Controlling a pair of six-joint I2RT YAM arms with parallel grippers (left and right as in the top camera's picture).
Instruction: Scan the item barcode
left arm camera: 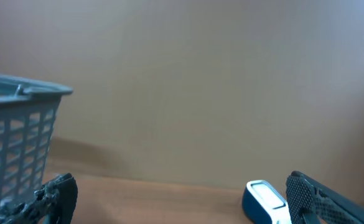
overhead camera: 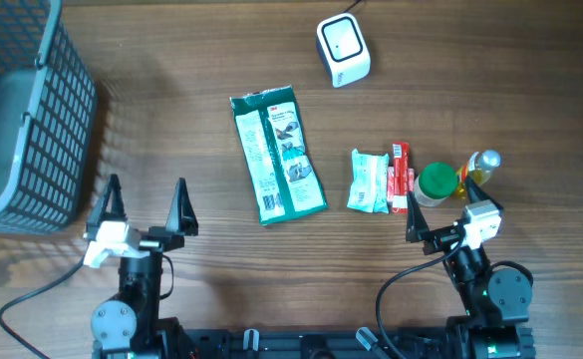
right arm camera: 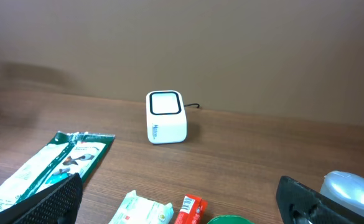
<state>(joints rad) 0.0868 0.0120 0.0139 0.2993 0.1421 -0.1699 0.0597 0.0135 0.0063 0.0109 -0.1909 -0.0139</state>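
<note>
Overhead view: a long green plastic packet [overhead camera: 277,155] lies flat on the brown wooden desk [overhead camera: 171,120], its long axis pointing away from the robot, left of a white cube scanner [overhead camera: 343,50]. It sits ahead-right of the left tool [overhead camera: 146,197], likely the nearer one. That and the right tool [overhead camera: 438,219] gape wide, empty.

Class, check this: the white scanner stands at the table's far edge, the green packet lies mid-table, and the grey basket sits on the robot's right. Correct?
No. The overhead view shows the grey basket on the robot's left, not its right. The white scanner does stand at the far edge, and the green packet lies mid-table.
</note>
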